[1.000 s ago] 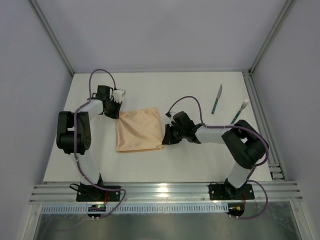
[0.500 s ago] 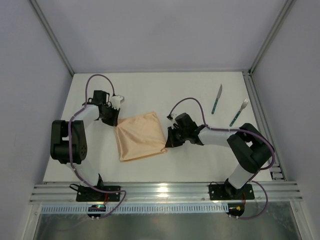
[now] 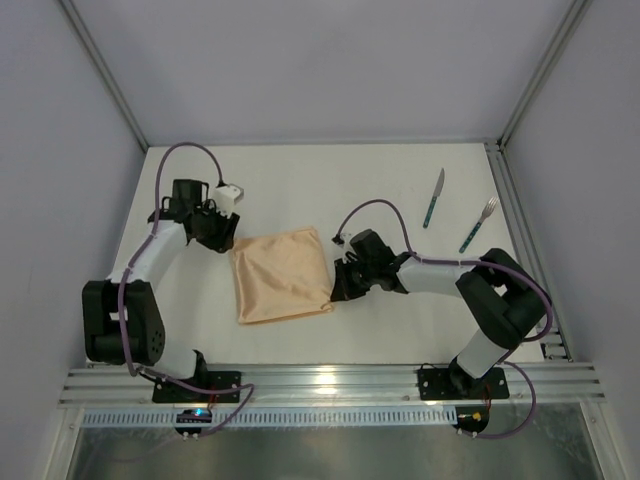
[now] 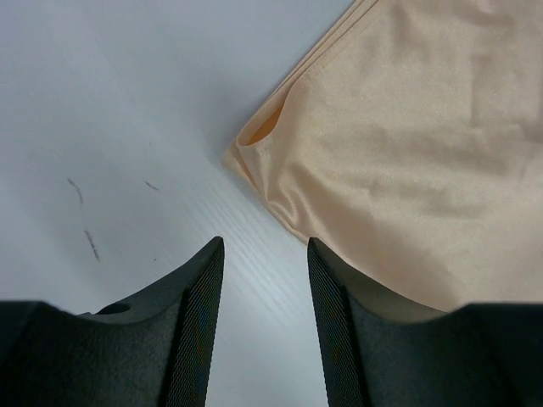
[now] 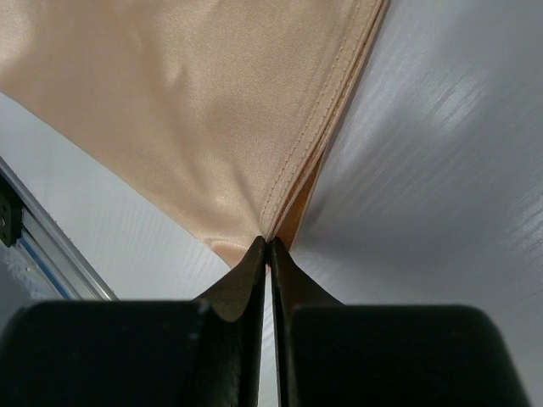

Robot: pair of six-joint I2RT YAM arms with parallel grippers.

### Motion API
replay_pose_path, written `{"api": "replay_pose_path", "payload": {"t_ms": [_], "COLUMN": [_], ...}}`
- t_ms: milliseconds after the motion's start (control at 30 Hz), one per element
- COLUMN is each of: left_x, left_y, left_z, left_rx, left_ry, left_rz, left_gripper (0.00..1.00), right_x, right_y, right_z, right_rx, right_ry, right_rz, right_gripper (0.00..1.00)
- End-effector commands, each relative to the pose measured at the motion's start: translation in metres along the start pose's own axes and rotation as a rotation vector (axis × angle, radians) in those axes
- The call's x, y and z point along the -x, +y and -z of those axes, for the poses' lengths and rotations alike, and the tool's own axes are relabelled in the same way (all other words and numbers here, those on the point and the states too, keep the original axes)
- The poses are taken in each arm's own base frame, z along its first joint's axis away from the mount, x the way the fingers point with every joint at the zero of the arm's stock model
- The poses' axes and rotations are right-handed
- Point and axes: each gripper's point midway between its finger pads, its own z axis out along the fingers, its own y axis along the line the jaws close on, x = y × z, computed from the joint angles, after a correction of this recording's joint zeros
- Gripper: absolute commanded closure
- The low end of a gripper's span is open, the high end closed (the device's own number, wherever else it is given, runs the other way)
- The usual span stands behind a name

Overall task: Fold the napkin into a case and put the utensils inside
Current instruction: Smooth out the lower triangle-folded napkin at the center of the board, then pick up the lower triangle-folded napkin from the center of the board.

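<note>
the right gripper [image 5: 269,244] is pinching the right edge of the folded napkin [image 3: 283,273], near the middle of the table [image 3: 300,180]. the left gripper [image 4: 265,254] is hanging open, holding nothing, by the napkin's far left corner.

One napkin [image 3: 282,274], one knife [image 3: 432,202], one fork [image 3: 477,226] — two utensils — and two arms: left arm [image 3: 150,258], right arm [image 3: 440,275].

A white table [image 3: 330,190] sits between pale grey walls [image 3: 320,60], edged by aluminium rails [image 3: 330,384].
</note>
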Motion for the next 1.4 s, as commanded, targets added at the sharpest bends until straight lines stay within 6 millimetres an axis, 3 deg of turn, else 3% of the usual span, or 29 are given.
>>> {"api": "replay_pose_path", "payload": {"t_ms": [0,167,300,367,467,533,667,800,867,1167,1367], "left_x": [0.013,-0.009,-0.052,-0.083,-0.108,-0.122,-0.132,-0.148,-0.158,-0.146,-0.149], "left_y": [-0.004,-0.055,-0.112,-0.138,-0.144,-0.152,-0.163,-0.17,-0.162,-0.137,-0.138], "left_z": [0.028,0.044,0.047,0.049,0.049,0.045,0.036,0.028,0.024,0.017,0.009], "left_rx": [0.017,-0.093,-0.178,-0.255,-0.272,-0.301,-0.31,-0.307,-0.268,-0.099,-0.102], "left_ry": [-0.071,-0.013,0.089,0.146,0.211,0.235,0.265,0.289,0.316,0.314,0.325], "left_rz": [-0.052,-0.199,-0.462,-0.571,-0.668,-0.756,-0.839,-0.923,-0.939,-0.975,-0.954], "left_gripper": [0.53,0.53,0.46,0.43,0.28,0.26,0.19,0.19,0.19,0.26,0.36], "right_x": [0.011,0.012,0.011,0.01,0.01,0.01,0.01,0.009,0.008,0.01,0.013], "right_y": [0.014,0.014,0.012,0.012,0.009,0.007,0.005,0.005,0.004,0.003,-0.001], "right_z": [0.004,0.005,0.003,0.002,0.001,0.0,-0.003,-0.002,-0.001,0.0,0.002], "right_rx": [0.055,0.056,0.054,0.052,0.042,0.032,0.032,0.028,0.025,0.024,0.018], "right_ry": [-0.042,-0.045,-0.038,-0.036,-0.038,-0.038,-0.033,-0.032,-0.029,-0.029,-0.034], "right_rz": [0.02,0.023,0.016,0.013,0.009,0.007,-0.012,-0.017,-0.015,-0.011,-0.001], "right_gripper": [0.93,0.92,0.91,0.91,0.91,0.91,0.91,0.91,0.91,0.91,0.91]}}
